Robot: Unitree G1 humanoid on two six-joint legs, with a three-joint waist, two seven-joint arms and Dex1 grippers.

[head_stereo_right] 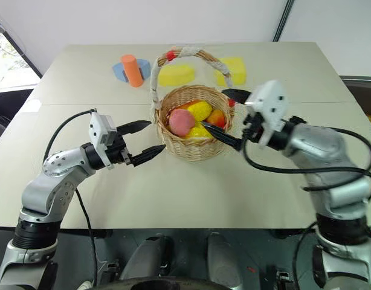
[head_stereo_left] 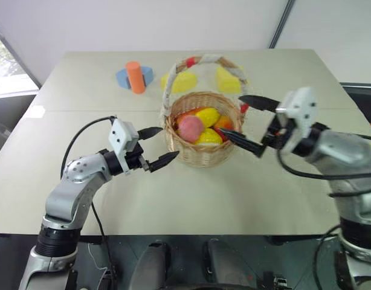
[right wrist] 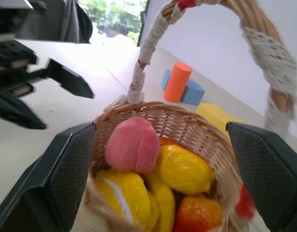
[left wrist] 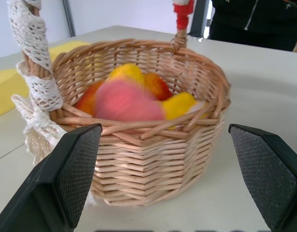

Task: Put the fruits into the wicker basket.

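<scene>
The wicker basket (head_stereo_left: 200, 158) stands mid-table, its white-wrapped handle (head_stereo_left: 168, 84) arching over it. Inside lie the fruits: a pink peach (head_stereo_left: 190, 128), a yellow lemon (head_stereo_left: 208, 116), an orange-red mango (head_stereo_left: 224, 122) and another yellow piece (head_stereo_left: 208, 138). My left gripper (head_stereo_left: 168, 144) is open just left of the basket, pointing at its wall, empty. In the left wrist view its fingers (left wrist: 73, 174) frame the basket (left wrist: 153, 169). My right gripper (head_stereo_left: 231, 115) is open at the basket's right rim with nothing held. In its wrist view the peach (right wrist: 133, 145) and lemon (right wrist: 185, 169) lie between its fingers (right wrist: 71, 169).
An orange cylinder (head_stereo_left: 136, 77) in front of blue blocks (head_stereo_left: 124, 77) stands at the back left. Two pale yellow foam blocks (head_stereo_left: 183, 81) (head_stereo_left: 228, 79) lie behind the basket. A person in dark clothing (left wrist: 255, 19) stands beyond the table's right side.
</scene>
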